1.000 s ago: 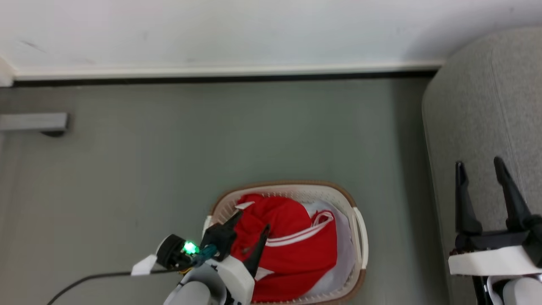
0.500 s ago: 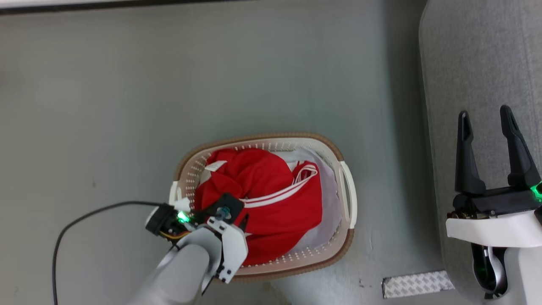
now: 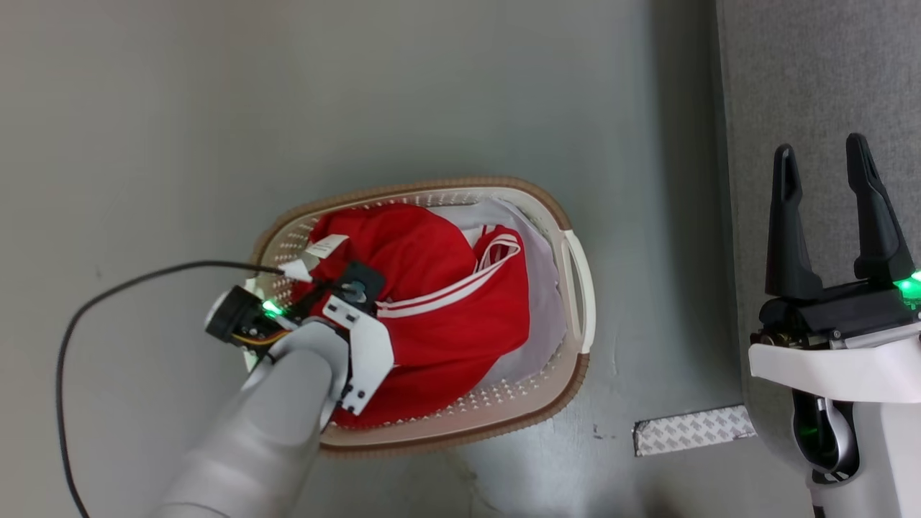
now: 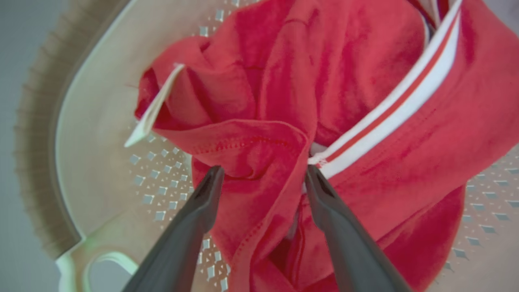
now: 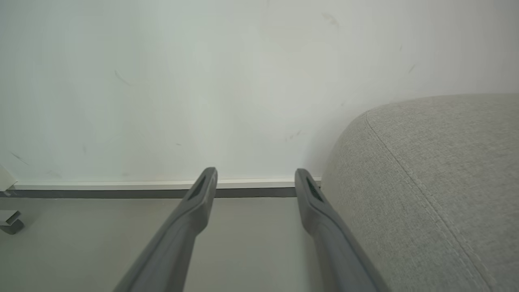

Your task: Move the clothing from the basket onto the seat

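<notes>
left gripper (image 4: 262, 172) open wide, astride a fold of red clothing (image 4: 357, 81), in the basket (image 4: 93, 121); right gripper (image 3: 820, 147) open

The basket (image 3: 579, 288) stands on the floor (image 3: 432, 86). In it lies the clothing (image 3: 439, 302), heaped on another cloth (image 3: 543, 316) that shows along the basket's right side. The left gripper (image 4: 262, 172) is inside the basket's left end, straddling a fold of the clothing. The seat (image 3: 813, 72) stands to the right of the basket, apart from it, with the right gripper (image 3: 820, 147) above its near edge. A strip of tape (image 3: 694, 429) lies on the floor off the basket's right end, on the robot's side. A cable (image 3: 108, 288) lies to the basket's left.
</notes>
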`<state>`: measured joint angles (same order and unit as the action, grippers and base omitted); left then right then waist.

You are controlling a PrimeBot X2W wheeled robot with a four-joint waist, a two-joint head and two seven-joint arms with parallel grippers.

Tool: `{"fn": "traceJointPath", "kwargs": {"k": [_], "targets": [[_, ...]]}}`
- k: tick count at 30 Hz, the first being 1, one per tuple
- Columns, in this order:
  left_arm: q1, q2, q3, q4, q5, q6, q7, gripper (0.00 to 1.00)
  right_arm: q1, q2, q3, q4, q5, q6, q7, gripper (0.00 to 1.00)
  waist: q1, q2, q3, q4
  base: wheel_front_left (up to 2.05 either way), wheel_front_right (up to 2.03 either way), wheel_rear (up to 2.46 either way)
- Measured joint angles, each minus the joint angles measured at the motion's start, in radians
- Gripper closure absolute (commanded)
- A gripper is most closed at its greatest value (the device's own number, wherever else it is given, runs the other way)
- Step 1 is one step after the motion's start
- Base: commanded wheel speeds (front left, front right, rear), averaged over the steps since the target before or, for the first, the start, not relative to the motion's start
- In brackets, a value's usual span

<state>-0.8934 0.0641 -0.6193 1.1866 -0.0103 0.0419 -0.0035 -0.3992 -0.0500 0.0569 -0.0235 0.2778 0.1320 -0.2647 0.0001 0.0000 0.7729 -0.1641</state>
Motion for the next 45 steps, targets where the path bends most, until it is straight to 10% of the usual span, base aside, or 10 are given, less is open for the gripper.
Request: {"fn": "traceJointPath", "kwargs": {"k": [8, 9, 10, 11, 27, 45], "targets": [[-0.049, 0.005, 0.005, 0.042, -0.019, -0.014, 0.028, 0.02, -0.010, 0.000, 0.007, -0.007, 0.026, 0.000, 0.000, 0.00, 0.0000, 0.0000, 0.047, -0.026, 0.00, 0.00, 0.00], [-0.055, 0.005, 0.004, 0.045, -0.020, -0.013, 0.028, 0.67, -0.011, 0.000, 0.006, -0.007, 0.028, 0.000, 0.000, 0.00, 0.0000, 0.0000, 0.052, -0.028, 0.00, 0.00, 0.00], [-0.058, 0.006, 0.003, 0.048, -0.020, -0.013, 0.028, 0.98, -0.012, 0.000, 0.006, -0.007, 0.030, 0.000, 0.000, 0.00, 0.0000, 0.0000, 0.055, -0.030, 0.00, 0.00, 0.00], [-0.060, 0.006, 0.001, 0.053, -0.020, -0.013, 0.028, 1.00, -0.012, 0.000, 0.005, -0.007, 0.031, 0.000, 0.000, 0.00, 0.0000, 0.0000, 0.058, -0.031, 0.00, 0.00, 0.00], [0.112, -0.015, 0.027, -0.114, -0.258, -0.094, -0.188, 1.00, 0.089, 0.001, -0.069, 0.061, -0.033, 0.000, 0.000, 0.00, -0.0002, 0.0000, -0.126, 0.036, 0.00, 0.00, 0.00], [0.403, -0.010, -0.095, -0.515, -0.459, -0.024, -0.164, 1.00, 0.347, 0.001, -0.082, 0.138, -0.062, 0.000, 0.000, 0.00, -0.0004, 0.0001, -0.550, 0.157, 0.00, 0.00, 0.00]]}}
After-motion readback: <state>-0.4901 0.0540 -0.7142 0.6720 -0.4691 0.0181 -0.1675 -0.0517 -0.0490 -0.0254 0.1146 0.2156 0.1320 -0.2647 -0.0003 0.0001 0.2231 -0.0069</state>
